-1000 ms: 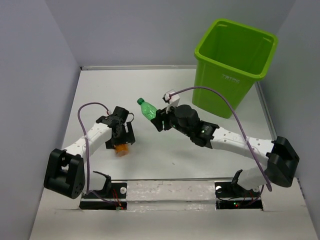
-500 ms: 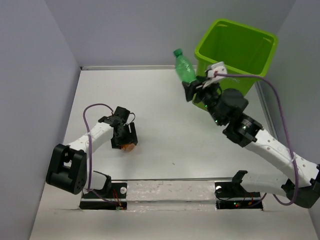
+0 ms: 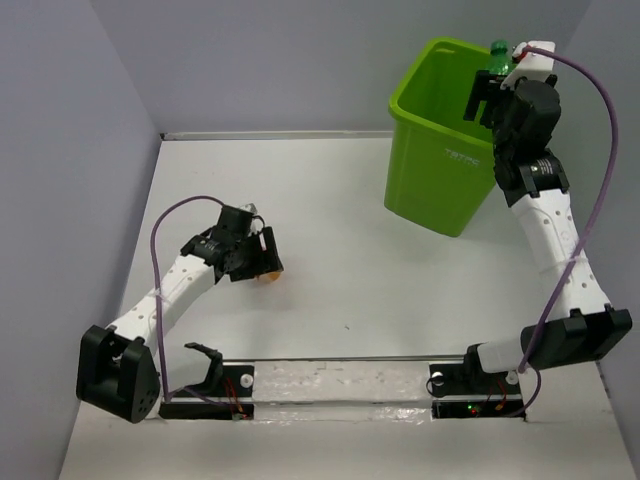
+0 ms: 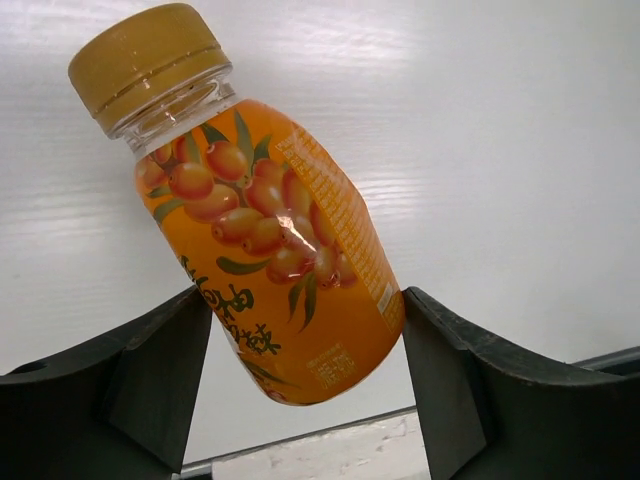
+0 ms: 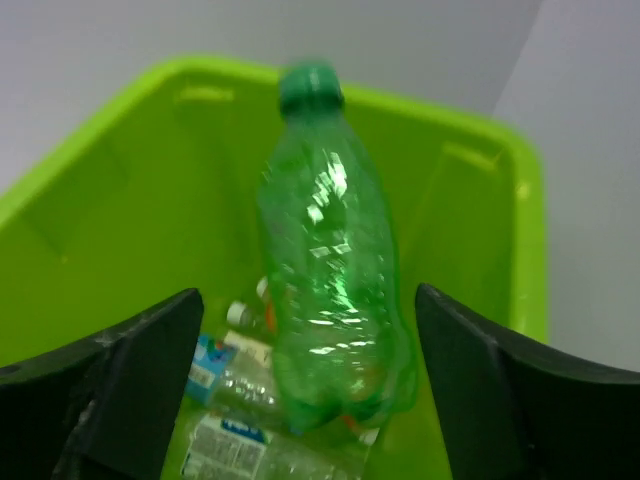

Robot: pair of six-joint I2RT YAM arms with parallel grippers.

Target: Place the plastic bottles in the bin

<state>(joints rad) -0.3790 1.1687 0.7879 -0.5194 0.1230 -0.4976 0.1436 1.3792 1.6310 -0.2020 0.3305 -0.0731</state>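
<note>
The lime-green bin (image 3: 440, 170) stands at the far right of the table. Over its opening my right gripper (image 3: 492, 85) is open. A green bottle (image 5: 335, 280) hangs blurred between the fingers, cap up, touching neither one. Only its cap end (image 3: 499, 52) shows from above. Clear bottles with blue labels (image 5: 225, 425) lie at the bottom of the bin (image 5: 100, 200). My left gripper (image 3: 258, 262) is low over the table at left, shut on an orange bottle (image 4: 270, 250) with a gold cap. Both fingers press the bottle's lower body.
Grey walls close in the white table on the left, back and right. The bin's far rim stands close to the right wall. A metal rail (image 3: 340, 385) with both arm bases runs along the near edge.
My right arm swung from the table's middle up over the bin with the green bottle, and its jaws opened. My left gripper closed on the orange bottle and shifted slightly right.
</note>
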